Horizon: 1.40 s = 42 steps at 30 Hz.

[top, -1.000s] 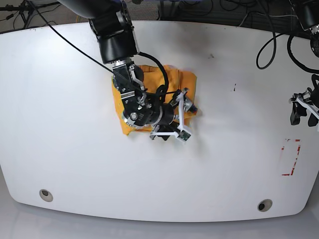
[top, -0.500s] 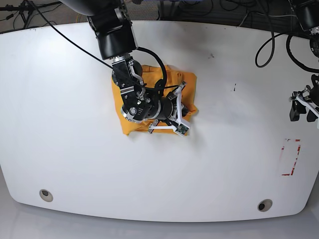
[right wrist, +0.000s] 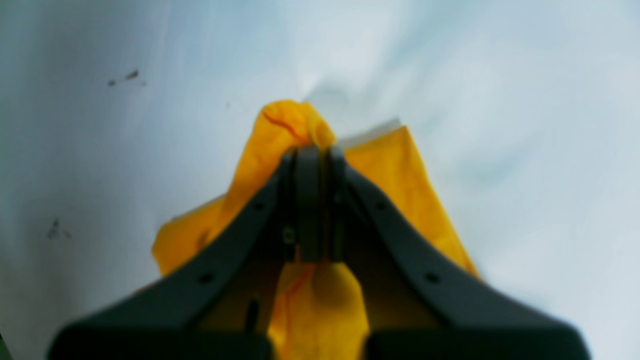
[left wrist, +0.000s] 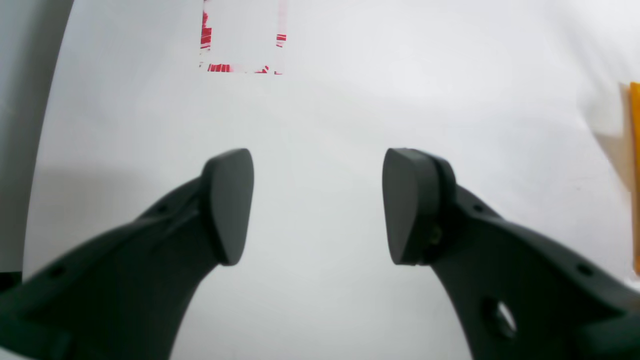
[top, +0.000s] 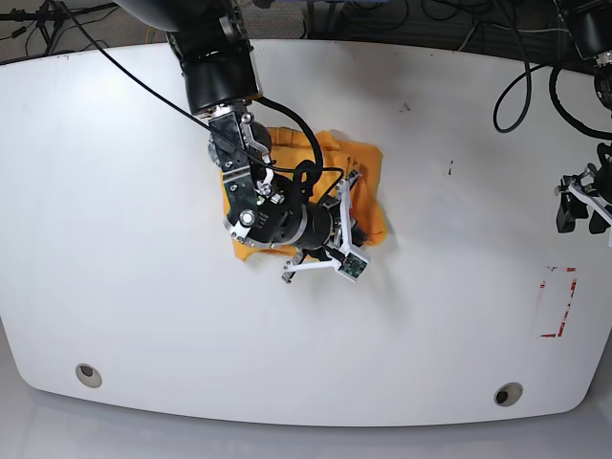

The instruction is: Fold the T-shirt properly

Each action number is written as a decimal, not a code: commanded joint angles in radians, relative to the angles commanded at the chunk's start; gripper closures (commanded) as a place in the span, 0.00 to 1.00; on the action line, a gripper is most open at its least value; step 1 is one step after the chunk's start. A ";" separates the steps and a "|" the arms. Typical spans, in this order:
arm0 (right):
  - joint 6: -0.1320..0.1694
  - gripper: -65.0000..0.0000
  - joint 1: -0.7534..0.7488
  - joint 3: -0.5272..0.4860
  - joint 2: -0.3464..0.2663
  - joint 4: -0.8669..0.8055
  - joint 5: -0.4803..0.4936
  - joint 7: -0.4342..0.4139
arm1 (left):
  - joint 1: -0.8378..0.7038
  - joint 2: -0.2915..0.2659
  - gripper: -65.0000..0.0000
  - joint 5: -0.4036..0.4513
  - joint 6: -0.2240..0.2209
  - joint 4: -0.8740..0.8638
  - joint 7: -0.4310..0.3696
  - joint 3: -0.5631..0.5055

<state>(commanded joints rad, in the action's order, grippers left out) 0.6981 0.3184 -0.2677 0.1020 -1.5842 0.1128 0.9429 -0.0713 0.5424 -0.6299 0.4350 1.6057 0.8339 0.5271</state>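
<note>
My right pincer (right wrist: pixel 311 165): clamped tight on a bunched fold of the T-shirt (right wrist: pixel 400 190); a lump of orange-yellow cloth pokes out above my fingertips, and more hangs below them between the arms of the pincer.
My left pincer (left wrist: pixel 318 205): spread wide, nothing between the pads (left wrist: pixel 230 205), bare white bench (left wrist: pixel 320 115) under it.
T-shirt (top: pixel 368 172): a crumpled orange-yellow heap near the middle of the bench, toward its far edge, mostly hidden under my right arm (top: pixel 215 62) in the base view; the print and label are not visible.
Right pincer in the base view (top: pixel 356 222): at the heap's right edge.
Left pincer in the base view (top: pixel 583 206): at the right edge of the bench, well apart from the T-shirt.
Red marking (left wrist: pixel 242 37): a worn red rectangle outline on the bench beyond my left pincer; it also shows near the bench's right edge in the base view (top: pixel 557 302).
Bench (top: pixel 124 239): white, with small dark specks (right wrist: pixel 120 79).
</note>
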 joint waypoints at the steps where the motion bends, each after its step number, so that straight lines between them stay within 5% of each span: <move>1: 0.000 1.00 0.003 0.000 0.009 0.003 0.000 0.000 | -0.002 0.000 0.41 0.000 0.000 0.000 0.000 0.000; 16: 0.000 1.00 0.072 0.000 0.031 0.054 0.000 -0.026 | -0.026 -0.015 0.41 -0.003 0.000 0.009 0.000 -0.081; 25: 0.000 1.00 0.058 0.000 0.028 0.049 0.003 -0.025 | 0.091 -0.193 0.41 0.002 0.000 -0.014 -0.002 -0.201; 36: 0.000 1.00 0.023 0.000 0.028 -0.006 0.006 -0.025 | 0.272 -0.359 0.42 0.005 -0.005 -0.258 -0.006 -0.402; 42: 0.000 1.00 0.008 0.000 0.028 -0.063 0.006 -0.023 | 0.339 -0.423 0.42 0.124 -0.005 -0.374 -0.015 -0.476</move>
<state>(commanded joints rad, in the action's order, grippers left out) 0.6981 0.3261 -0.2677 0.1297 -1.6471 0.1189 0.9198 0.2677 0.1189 -0.5056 0.4304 1.2313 0.8186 0.0514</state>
